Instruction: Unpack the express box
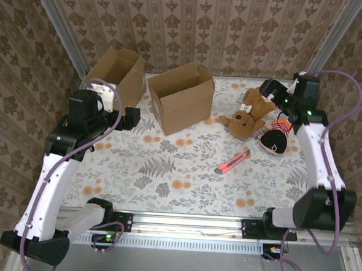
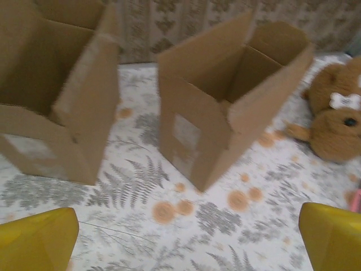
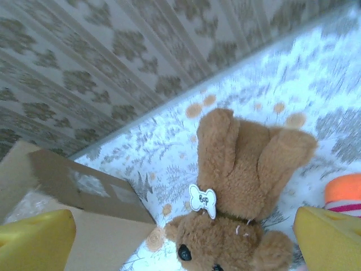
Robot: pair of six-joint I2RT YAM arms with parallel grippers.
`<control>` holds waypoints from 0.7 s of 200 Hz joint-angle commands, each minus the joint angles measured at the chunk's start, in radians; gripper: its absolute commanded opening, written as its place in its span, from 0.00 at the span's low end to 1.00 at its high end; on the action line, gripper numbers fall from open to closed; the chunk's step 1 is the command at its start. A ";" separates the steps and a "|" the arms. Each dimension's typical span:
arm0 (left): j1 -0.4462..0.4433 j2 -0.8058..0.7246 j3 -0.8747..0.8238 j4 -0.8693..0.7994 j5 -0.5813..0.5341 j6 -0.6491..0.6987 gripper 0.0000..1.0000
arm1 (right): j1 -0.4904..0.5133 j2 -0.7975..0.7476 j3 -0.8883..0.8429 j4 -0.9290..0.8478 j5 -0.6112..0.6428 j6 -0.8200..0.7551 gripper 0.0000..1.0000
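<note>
I read the open express box on the desk at 2 o'clock from my nearer left gripper, spread empty; the right gripper, also spread, hovers by the teddy bear.

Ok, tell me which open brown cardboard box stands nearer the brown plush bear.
The cardboard box mid-table, beside the brown plush bear; the other box stands far left.

A robot test booth dressed up like a home — patterned wallpaper panels held between bare metal posts, a flowered cloth as work surface, and a metal rail at the near edge carrying two robot arms
</note>
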 commanded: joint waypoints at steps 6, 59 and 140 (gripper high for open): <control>0.041 -0.035 -0.101 0.129 -0.144 0.041 1.00 | -0.001 -0.170 -0.160 0.106 0.109 -0.153 1.00; 0.076 -0.116 -0.592 0.716 -0.245 0.096 1.00 | 0.018 -0.445 -0.569 0.453 0.104 -0.389 1.00; 0.226 0.249 -1.032 1.665 -0.290 0.175 0.98 | 0.039 -0.410 -0.930 0.830 0.164 -0.395 1.00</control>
